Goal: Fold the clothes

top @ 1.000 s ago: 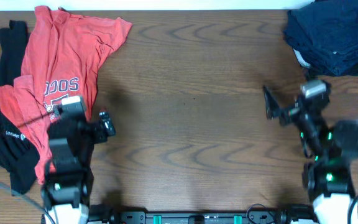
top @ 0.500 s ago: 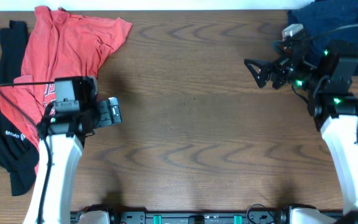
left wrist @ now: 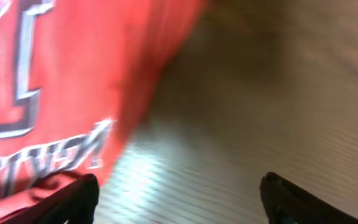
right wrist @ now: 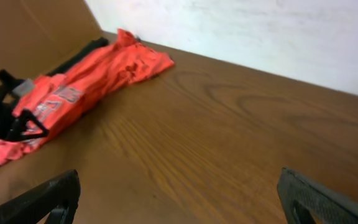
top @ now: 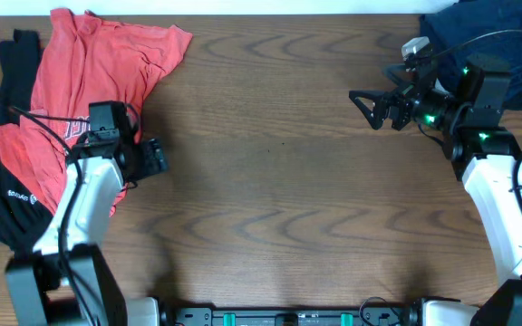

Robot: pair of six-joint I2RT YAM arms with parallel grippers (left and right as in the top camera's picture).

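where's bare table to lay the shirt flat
The wide middle of the table, between the red T-shirt and the navy pile, is bare. Crowded: left edge, where the T-shirt overlaps the black top, and far-right corner.

Red-orange T-shirt (top: 89,63), white letters (left wrist: 17,87) edged black. Black top (top: 7,195), small white logo (top: 21,196), at table (top: 279,181) left edge. Dark blue pile (top: 483,45), far right corner. Brown table, wavy grain.

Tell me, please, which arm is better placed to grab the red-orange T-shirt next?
Left, probably: the left gripper hangs open beside the red-orange T-shirt, while the right gripper is far across the table.
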